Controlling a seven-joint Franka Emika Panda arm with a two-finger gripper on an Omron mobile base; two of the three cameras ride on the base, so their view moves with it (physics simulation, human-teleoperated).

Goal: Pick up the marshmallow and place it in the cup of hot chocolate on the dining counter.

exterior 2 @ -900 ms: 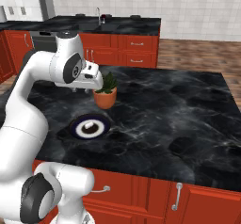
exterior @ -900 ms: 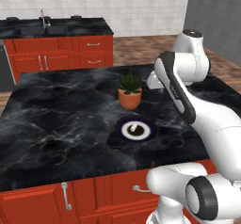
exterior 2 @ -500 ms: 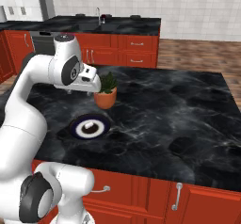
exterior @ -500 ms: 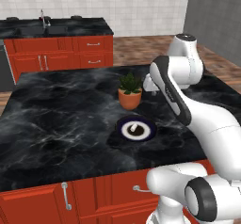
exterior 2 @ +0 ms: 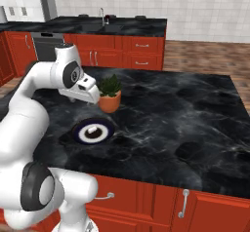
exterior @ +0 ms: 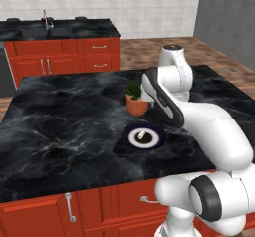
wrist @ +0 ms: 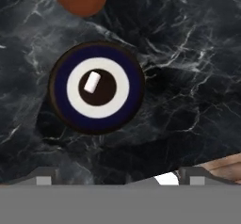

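End effector (wrist: pixel 120 180): open; both tips stand wide apart with nothing between them.
Change: over the last second the arm has swung across the surface (wrist: pixel 188 53) toward the potted plant (exterior 2: pixel 110 99); cup and pot have not shifted.
Marshmallow (wrist: pixel 92 83): lies on the brown liquid, ahead of the end effector and toward its left tip, well clear of both tips.
Cup of hot chocolate (wrist: pixel 132 84): seen from above as a navy rim, white ring and brown centre; directly ahead of the end effector.
Meaning: the marshmallow was already in the cup; the arm is judged to be approaching.
Count, potted plant: one, beyond the cup.
Count, marshmallow: one.
Count, cup: one.
Count, end effector: one.
Count, sink counter (exterior: pixel 60 31): one, far beyond the surface.
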